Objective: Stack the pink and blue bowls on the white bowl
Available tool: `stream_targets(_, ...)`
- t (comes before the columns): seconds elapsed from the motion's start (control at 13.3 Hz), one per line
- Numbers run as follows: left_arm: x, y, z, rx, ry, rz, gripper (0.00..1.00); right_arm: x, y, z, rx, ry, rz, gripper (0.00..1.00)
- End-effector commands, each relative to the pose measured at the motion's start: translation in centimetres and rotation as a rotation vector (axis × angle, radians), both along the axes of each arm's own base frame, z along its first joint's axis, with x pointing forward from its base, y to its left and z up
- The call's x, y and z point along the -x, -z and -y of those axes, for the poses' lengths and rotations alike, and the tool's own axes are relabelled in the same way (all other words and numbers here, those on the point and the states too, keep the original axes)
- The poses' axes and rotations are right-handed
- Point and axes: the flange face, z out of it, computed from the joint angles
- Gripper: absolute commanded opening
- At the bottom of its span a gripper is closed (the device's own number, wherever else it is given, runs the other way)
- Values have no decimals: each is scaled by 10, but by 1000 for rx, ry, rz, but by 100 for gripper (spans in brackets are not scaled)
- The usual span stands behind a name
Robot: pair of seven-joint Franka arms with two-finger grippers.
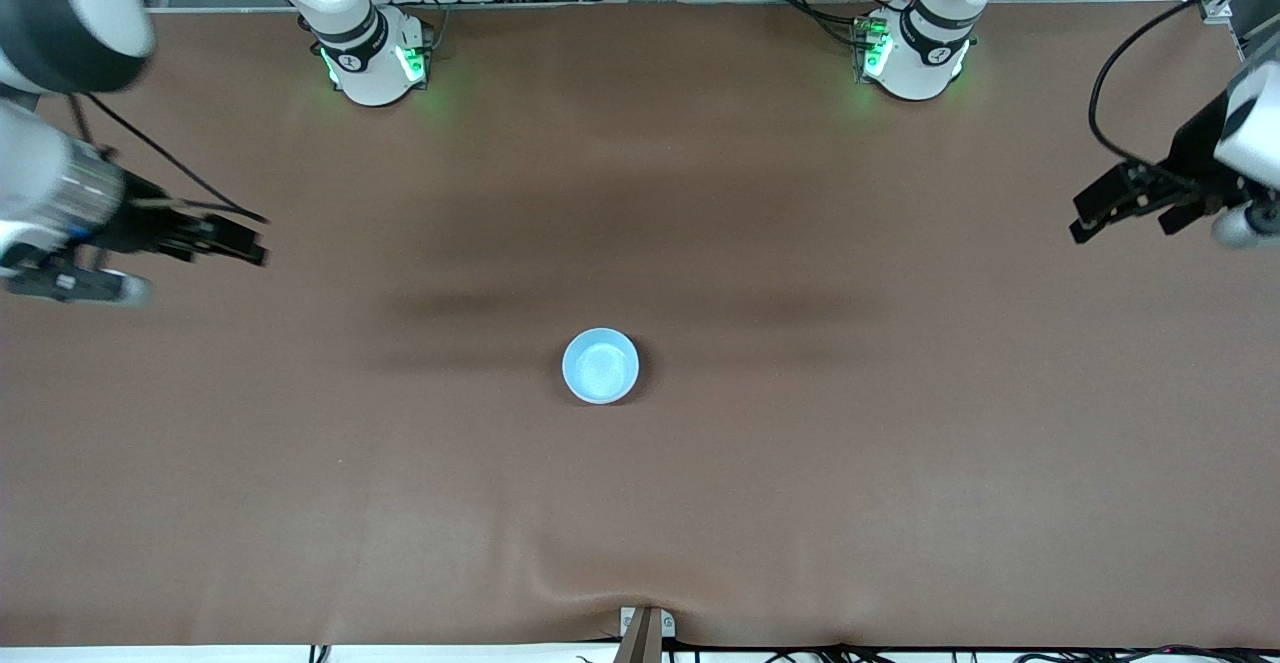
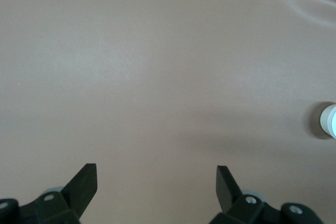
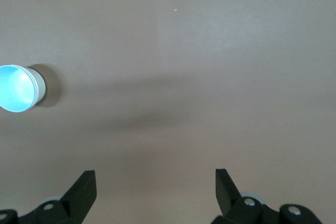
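Surface, front view: brown table mat point(image 1: 900, 463), wide and bare but for one bowl; both robot bases stand along the mat's edge farthest from the camera.
Stack, front view: blue bowl point(image 1: 600, 365) shows as a single round shape near the mat's middle, light sky blue inside with a whitish rim. No separate pink or white bowl lies anywhere on the mat.
Progress: judging by this, the stacking looks finished, with the blue bowl uppermost; whatever sits beneath it is hidden from above.
Right gripper, front view: right gripper point(image 1: 245, 243) hangs over the mat toward the right arm's end, well apart from the blue bowl, moving.
Left gripper, front view: left gripper point(image 1: 1085, 223) hangs over the left arm's end, also well apart from the blue bowl, moving.
Left wrist view: left gripper point(image 2: 156, 179) fingers spread wide, nothing between them; a pale bowl wall point(image 2: 329, 120) at the picture's edge.
Right wrist view: right gripper point(image 3: 155, 182) fingers likewise wide and empty; blue bowl point(image 3: 18, 88) upright, pale outer wall, glossy blue inside.
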Motion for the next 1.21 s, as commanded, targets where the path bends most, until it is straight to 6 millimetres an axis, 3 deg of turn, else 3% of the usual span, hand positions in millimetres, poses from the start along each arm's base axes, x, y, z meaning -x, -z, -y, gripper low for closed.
stream_targets(0.0,24,-5,2,-4,36,12,100,19,-16,37,-1,-51,2,100)
stream_targets(0.15,26,-3,1,-8,42,0,100,26,-37,52,19,-45,-5,100)
stream_targets(0.38,28,1,-5,-34,106,-33,100,33,-69,50,61,-34,-13,100)
stream_targets(0.9,34,4,-9,-38,88,-91,100,36,-104,49,118,28,11,100)
stream_targets(1.13,33,2,-10,-42,90,-93,100,38,-107,49,115,28,5,100)
